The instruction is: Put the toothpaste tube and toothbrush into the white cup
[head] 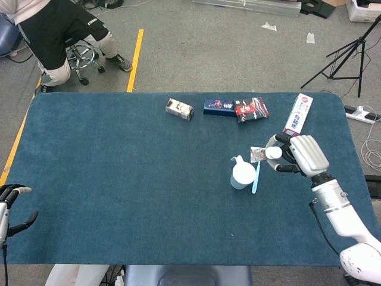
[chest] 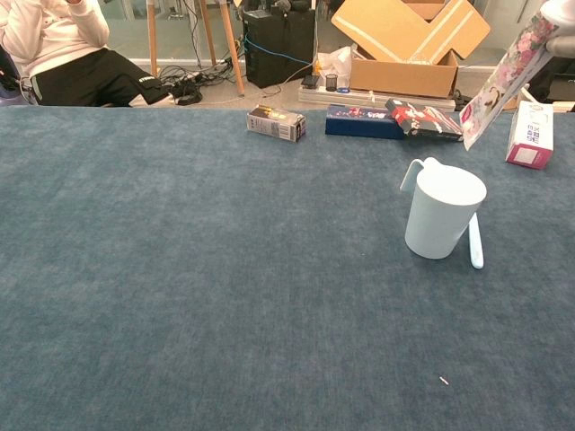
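The white cup (head: pixel 242 174) (chest: pixel 441 212) stands upright on the blue table, handle toward the far left. A light-blue toothbrush (head: pixel 257 171) (chest: pixel 474 241) lies flat just right of the cup. My right hand (head: pixel 302 154) grips the toothpaste tube (head: pixel 265 154) (chest: pixel 503 77) by its white cap end, holding it in the air up and to the right of the cup, tail slanting down toward the cup. Only the hand's edge (chest: pixel 559 13) shows in the chest view. My left hand (head: pixel 12 208) hangs off the table's near left corner, fingers apart, holding nothing.
Along the far edge lie a small white box (head: pixel 179 108), a dark blue box (head: pixel 219 106), a red-black box (head: pixel 251 109) and a white-pink toothpaste carton (head: pixel 298 114). A person sits on a stool (head: pixel 80 56) beyond the far left corner.
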Controlling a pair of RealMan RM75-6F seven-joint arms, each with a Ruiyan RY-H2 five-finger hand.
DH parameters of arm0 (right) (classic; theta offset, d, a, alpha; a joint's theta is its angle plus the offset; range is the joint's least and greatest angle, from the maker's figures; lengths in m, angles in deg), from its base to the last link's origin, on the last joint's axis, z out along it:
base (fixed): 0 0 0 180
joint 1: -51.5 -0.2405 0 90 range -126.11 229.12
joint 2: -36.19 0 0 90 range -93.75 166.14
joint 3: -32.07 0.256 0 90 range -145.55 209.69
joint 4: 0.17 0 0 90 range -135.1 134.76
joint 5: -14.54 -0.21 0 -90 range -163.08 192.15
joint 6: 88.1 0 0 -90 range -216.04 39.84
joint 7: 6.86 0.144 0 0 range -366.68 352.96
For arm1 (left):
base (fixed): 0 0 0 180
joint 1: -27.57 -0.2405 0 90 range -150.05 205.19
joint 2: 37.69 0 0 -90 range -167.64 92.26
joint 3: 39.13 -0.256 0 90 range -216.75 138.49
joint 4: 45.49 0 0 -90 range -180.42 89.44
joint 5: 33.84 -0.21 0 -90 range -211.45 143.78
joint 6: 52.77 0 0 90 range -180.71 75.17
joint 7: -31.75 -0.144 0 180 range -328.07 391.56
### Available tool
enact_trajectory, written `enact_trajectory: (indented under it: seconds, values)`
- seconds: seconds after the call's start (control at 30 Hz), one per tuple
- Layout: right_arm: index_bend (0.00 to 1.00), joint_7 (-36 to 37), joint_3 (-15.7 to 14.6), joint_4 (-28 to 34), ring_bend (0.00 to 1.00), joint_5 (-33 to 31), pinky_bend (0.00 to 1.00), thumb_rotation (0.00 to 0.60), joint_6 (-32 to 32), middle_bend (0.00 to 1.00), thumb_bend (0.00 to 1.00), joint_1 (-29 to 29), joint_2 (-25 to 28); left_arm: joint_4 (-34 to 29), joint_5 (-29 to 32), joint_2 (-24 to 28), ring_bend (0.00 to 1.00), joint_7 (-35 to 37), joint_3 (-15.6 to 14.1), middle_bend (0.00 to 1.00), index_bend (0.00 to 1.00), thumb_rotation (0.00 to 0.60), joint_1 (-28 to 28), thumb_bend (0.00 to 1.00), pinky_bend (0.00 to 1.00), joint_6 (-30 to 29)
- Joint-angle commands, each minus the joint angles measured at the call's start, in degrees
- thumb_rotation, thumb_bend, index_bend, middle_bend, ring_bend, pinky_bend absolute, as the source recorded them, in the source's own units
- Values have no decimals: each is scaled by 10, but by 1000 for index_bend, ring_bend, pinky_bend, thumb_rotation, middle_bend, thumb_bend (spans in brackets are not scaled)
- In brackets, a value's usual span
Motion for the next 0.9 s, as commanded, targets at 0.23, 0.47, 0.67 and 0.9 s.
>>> enact_trajectory:
  seconds: [0.23,0.47,0.67,0.9]
  values:
    - [671,24,-15,36,977,32,1000,600,-5,1000,233,7,23,0,1,-1,213,-3,0,299,329,600,0,219,271,1]
    - [671,14,-24,27,977,28,1000,600,8,1000,233,-2,9,-1,0,0,213,1,0,299,330,600,-1,219,270,-1]
    - [671,4,-28,17,977,17,1000,600,21,1000,233,-11,-4,-3,-2,2,213,2,1,299,330,600,-2,218,271,-4]
    - [671,-7,-34,8,978,5,1000,600,34,1000,233,-18,-14,-3,-2,3,213,3,1,299,329,600,-2,219,271,-5]
